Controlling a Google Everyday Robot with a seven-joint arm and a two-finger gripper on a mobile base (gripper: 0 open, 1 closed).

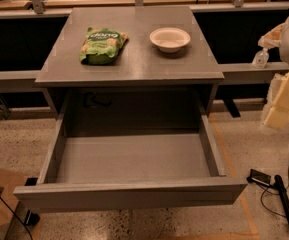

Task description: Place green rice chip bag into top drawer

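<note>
Bright-green crinkly rice chip bag (pixel 103 45) lies on the grey cabinet top (pixel 134 66), left of a white round bowl (pixel 170 39).
We see the wide grey top drawer (pixel 129 195) open below; the pale gripper (pixel 283 104) is at the right edge, and it is open.

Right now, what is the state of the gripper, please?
Gripper, at the right edge of the view: open; the crinkly bright-green snack bag lies apart on the grey cabinet top.

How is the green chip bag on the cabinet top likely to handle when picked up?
The crinkly bright-green snack pouch looks puffed and creased, so it is probably light and soft and would deform under a grip. Its film may be slippery. Lying flat on the grey cabinet top, it is unlikely to roll. The pale end effector is at the right edge, away from it.
</note>
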